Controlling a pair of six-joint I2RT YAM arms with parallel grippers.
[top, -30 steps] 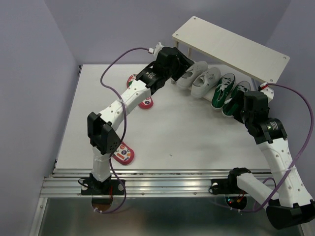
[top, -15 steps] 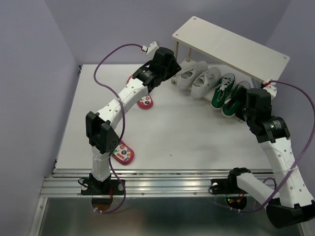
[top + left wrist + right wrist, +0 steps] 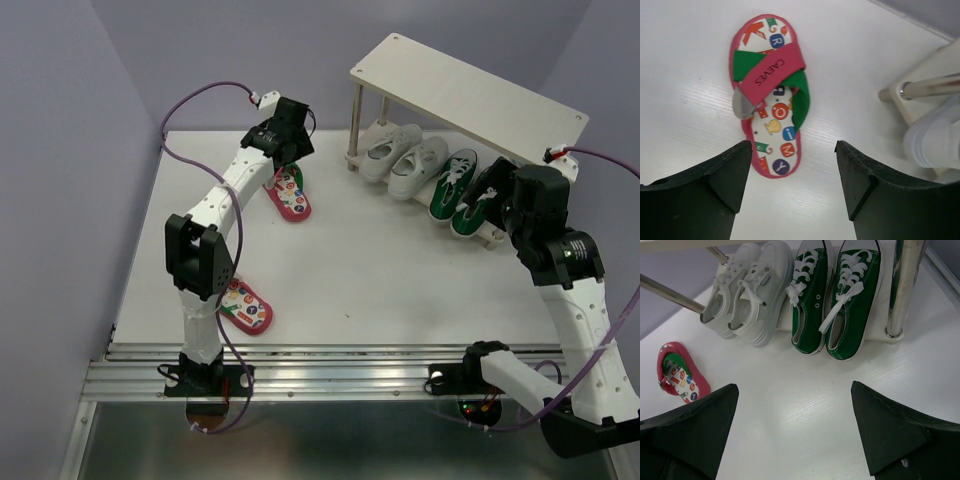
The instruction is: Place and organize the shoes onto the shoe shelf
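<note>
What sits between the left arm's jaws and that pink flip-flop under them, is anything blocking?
Nothing visible does. The left arm's jaws stand open above the flip-flop, which lies alone on the bare white table. The shelf post and a white sneaker are off to one side, apart from it.

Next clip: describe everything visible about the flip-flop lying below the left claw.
The flip-flop lies flat, insole up, on the white table. It has a pink rim, a white insole printed with colourful letters and shapes, and a pink strap reading CAEVES crossing a green one, with a grey tab at the side. It looks like soft foam. The open left claw hovers above it without touching; the shelf post stands apart from it.
</note>
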